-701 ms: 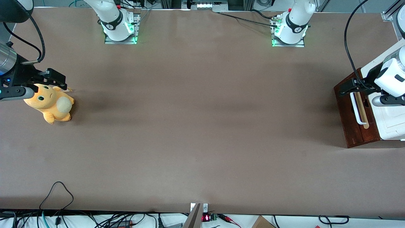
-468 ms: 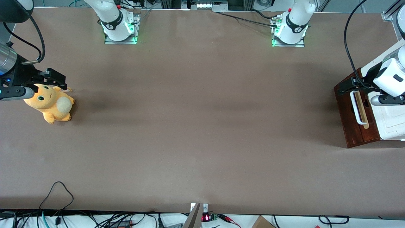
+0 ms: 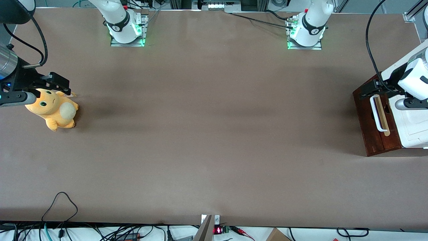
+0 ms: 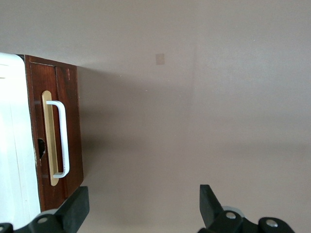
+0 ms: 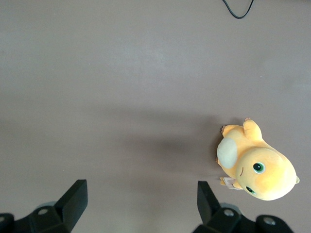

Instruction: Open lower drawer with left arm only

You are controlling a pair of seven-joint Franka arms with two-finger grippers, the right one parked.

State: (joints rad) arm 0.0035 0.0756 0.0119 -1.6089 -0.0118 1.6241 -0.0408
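The lower drawer (image 3: 371, 129) sat closed in the cabinet (image 3: 413, 129) at the working arm's end of the table (image 3: 214, 134), its dark red-brown front facing the open tabletop. The white U-shaped handle (image 3: 375, 113) lay along a pale wood strip (image 3: 383, 115) on that front and was untouched.

The left arm (image 3: 414, 78) reached over the cabinet's white moulded top. Its gripper (image 3: 367, 92) hung above the cabinet's front edge, at the end of the handle farther from the front camera, and was not in contact with the handle. In the left wrist view the gripper (image 4: 143, 204) was spread wide, with both black fingers (image 4: 75, 206) well apart and nothing between them; the handle (image 4: 62, 138) and the red-brown front (image 4: 73, 126) showed clear of the fingers.

In front of the cabinet, the brown table surface was flat and unobstructed across the whole middle span. A soft shadow lay on the surface just in front of the cabinet.

A yellow plush toy (image 3: 53, 108) lay well apart from the cabinet, toward the parked arm's end of the table. Two arm bases (image 3: 127, 28) stood at the table edge farther from the front camera than the cabinet. Loose cables (image 3: 60, 207) lay along the table edge nearest the front camera.
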